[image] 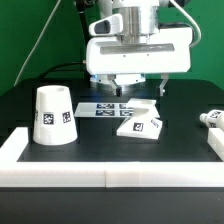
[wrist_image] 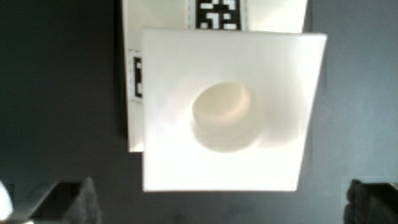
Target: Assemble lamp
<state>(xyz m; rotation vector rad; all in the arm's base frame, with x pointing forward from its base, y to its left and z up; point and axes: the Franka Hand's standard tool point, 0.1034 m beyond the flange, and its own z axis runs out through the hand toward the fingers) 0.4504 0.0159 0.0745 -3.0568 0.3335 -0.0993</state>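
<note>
The gripper [image: 137,90] hangs wide open, holding nothing, with the lamp base [image: 140,122] lying directly beneath it.

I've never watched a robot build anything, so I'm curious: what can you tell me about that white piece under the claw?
The base is a sloped, angular block that looks like smooth white plastic. The wrist view shows a shallow oval hollow in the middle of its top face, and a black-and-white square tag sits on the side facing the exterior camera. It lies flat on the black table, and one end seems to overlap the marker board. The gripper hovers above it, open and not touching it.
</note>
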